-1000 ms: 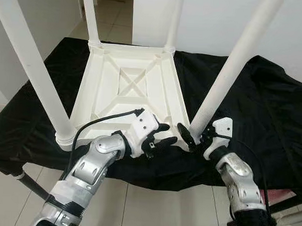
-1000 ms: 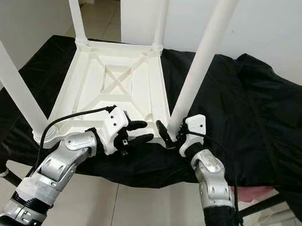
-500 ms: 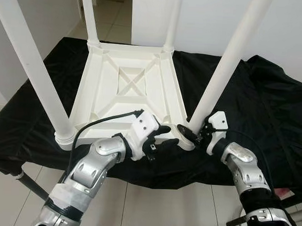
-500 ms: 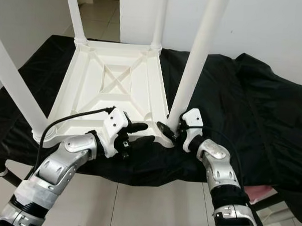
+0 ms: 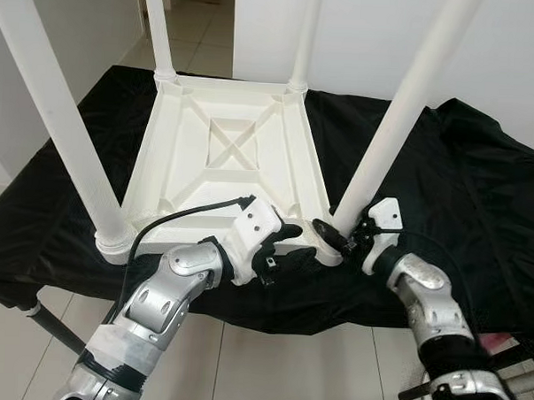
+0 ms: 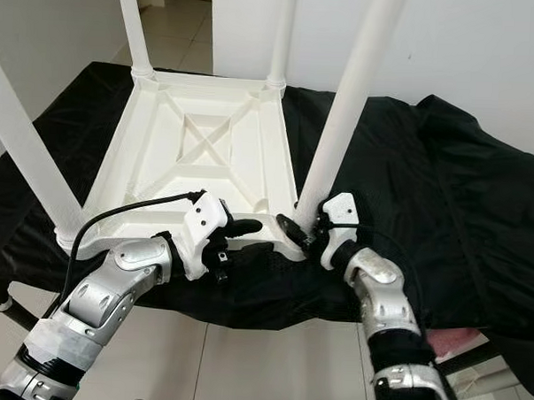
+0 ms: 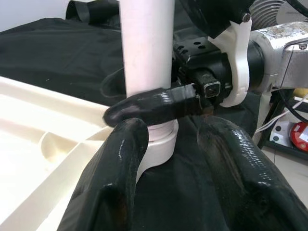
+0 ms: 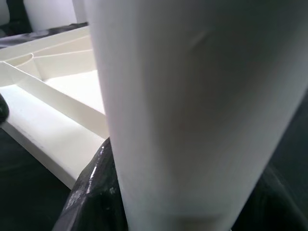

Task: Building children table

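A white plastic children's table (image 5: 225, 154) lies upside down on a black cloth, with its legs standing up. My right gripper (image 5: 341, 239) is shut on the base of the near right leg (image 5: 394, 126), just above its socket at the table's corner. The left wrist view shows one of its fingers (image 7: 149, 106) wrapped across that leg (image 7: 147, 48). In the right wrist view the leg (image 8: 192, 106) sits close between the jaws. My left gripper (image 5: 287, 241) is open at the table's front edge, right beside that corner, holding nothing; its fingers (image 7: 122, 163) spread toward the socket.
The black cloth (image 5: 462, 191) covers a low surface and hangs over its front edge. Three other white legs (image 5: 54, 102) rise at the remaining corners. Tiled floor (image 5: 260, 368) lies below, a white wall stands behind, and a pink object (image 6: 447, 336) sits low on the right.
My right gripper has turned around the base of the near right leg. My left gripper has stayed beside the same corner, its fingers still close to the table's rim.
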Tool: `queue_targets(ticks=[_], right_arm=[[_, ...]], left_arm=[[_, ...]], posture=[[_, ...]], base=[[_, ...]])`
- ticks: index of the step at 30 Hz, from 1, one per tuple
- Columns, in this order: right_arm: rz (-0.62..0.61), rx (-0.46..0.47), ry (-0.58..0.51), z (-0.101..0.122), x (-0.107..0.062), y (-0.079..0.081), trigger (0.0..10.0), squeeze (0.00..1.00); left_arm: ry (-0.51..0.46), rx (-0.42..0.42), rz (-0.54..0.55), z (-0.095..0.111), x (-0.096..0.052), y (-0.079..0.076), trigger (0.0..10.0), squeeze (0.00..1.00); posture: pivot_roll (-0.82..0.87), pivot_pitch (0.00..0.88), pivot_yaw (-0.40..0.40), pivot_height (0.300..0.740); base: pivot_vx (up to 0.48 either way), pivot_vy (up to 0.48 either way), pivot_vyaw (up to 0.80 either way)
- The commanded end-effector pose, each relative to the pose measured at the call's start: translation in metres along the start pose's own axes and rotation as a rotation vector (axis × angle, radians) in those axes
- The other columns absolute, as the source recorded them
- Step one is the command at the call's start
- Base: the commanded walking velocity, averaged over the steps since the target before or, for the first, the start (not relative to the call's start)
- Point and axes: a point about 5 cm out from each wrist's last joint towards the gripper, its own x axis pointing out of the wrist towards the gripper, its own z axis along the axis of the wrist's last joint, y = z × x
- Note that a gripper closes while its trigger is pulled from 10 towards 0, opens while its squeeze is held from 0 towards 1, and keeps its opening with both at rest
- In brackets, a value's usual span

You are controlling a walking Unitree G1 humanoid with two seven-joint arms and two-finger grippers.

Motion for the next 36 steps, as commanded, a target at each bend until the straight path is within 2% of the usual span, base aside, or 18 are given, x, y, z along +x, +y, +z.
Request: queue_targets(ticks=[1,3,5,6,8,9,10,11,12,13,15,18,22,28,29,32,33,36], right_arm=[[-0.026,0.018,-0.002,-0.001,0.002,0.004,10.0,0.00],[-0.147,0.012,0.011,-0.003,0.005,0.007,10.0,0.00],[-0.147,0.012,0.011,-0.003,0.005,0.007,10.0,0.00],[-0.208,0.018,0.018,-0.004,0.006,0.009,10.0,0.00],[-0.247,0.021,0.016,-0.004,0.007,0.013,10.0,0.00],[-0.396,0.070,0.027,-0.007,0.004,0.017,10.0,0.00],[-0.396,0.070,0.027,-0.007,0.004,0.017,10.0,0.00],[-0.443,0.089,0.032,-0.008,0.003,0.017,10.0,0.00],[-0.549,0.093,0.051,-0.012,0.000,0.020,10.0,0.00],[-0.549,0.093,0.051,-0.012,0.000,0.020,10.0,0.00],[-0.655,0.098,0.056,-0.014,-0.003,0.027,10.0,0.00],[-0.690,0.106,0.057,-0.015,-0.004,0.030,10.0,0.00],[-0.708,0.173,0.036,-0.012,0.006,0.049,10.0,0.00],[-0.733,0.167,0.038,-0.007,0.006,0.052,10.0,0.00],[-0.738,0.159,0.041,-0.007,0.004,0.051,10.0,0.33],[-0.741,0.153,0.041,-0.007,0.004,0.050,10.0,0.33],[-0.747,0.155,0.039,-0.007,0.003,0.049,10.0,1.00],[-0.729,0.102,0.027,-0.005,0.001,0.045,10.0,1.00]], left_arm=[[0.016,0.017,-0.022,-0.003,0.000,0.000,10.0,0.00],[0.012,0.024,-0.002,-0.002,-0.001,0.003,10.0,0.00],[0.012,0.024,-0.002,-0.002,-0.001,0.003,10.0,0.00],[0.010,0.026,0.005,-0.002,-0.001,0.005,10.0,0.00],[0.010,0.029,0.011,-0.002,-0.002,0.006,10.0,0.00],[0.011,0.032,0.020,-0.002,-0.003,0.007,10.0,0.00],[0.011,0.032,0.020,-0.002,-0.003,0.007,10.0,0.00],[0.012,0.032,0.023,-0.003,-0.004,0.007,10.0,0.00],[0.013,0.031,0.026,-0.003,-0.005,0.007,10.0,0.00],[0.013,0.031,0.026,-0.003,-0.005,0.007,10.0,0.00],[0.014,0.030,0.028,-0.004,-0.005,0.007,10.0,0.00],[0.015,0.029,0.029,-0.004,-0.005,0.007,10.0,0.00],[0.015,0.033,0.028,-0.004,-0.006,0.007,10.0,0.00],[0.015,0.035,0.025,-0.005,-0.007,0.006,10.0,0.00],[0.015,0.038,0.027,-0.004,-0.007,0.007,10.0,0.00],[0.015,0.039,0.028,-0.004,-0.007,0.007,10.0,0.00],[0.014,0.040,0.030,-0.004,-0.007,0.008,10.0,0.00],[0.014,0.045,0.030,-0.003,-0.007,0.008,10.0,0.00]], posture=[[-0.01,0.000,-0.067,0.740],[-0.01,0.000,-0.069,0.740],[-0.01,0.000,-0.069,0.740],[-0.01,0.000,-0.074,0.740],[-0.01,0.000,-0.076,0.740],[-0.01,0.000,-0.080,0.740],[-0.01,0.000,-0.080,0.740],[-0.01,0.000,-0.081,0.740],[-0.01,0.000,-0.081,0.740],[-0.01,0.000,-0.081,0.740],[-0.01,0.000,-0.086,0.740],[-0.01,0.000,-0.086,0.740],[-0.01,0.000,-0.083,0.740],[0.00,0.000,-0.081,0.740],[0.00,0.000,-0.081,0.740],[0.00,0.000,-0.081,0.740],[0.00,0.000,-0.080,0.740],[0.00,0.000,-0.079,0.740]], base=[[0.000,0.000,0.00],[0.000,0.000,0.00],[0.000,0.000,0.00],[0.000,0.000,0.00],[0.000,0.000,0.00],[0.000,0.000,0.00],[0.000,0.000,0.00],[0.000,0.000,0.00],[0.000,0.000,0.00],[0.000,0.000,0.00],[0.000,0.000,0.00],[0.000,0.000,0.00],[0.000,0.000,0.00],[0.000,0.000,0.00],[0.000,0.000,0.00],[0.000,0.000,0.00],[0.000,0.000,0.00],[0.000,0.000,0.00]])
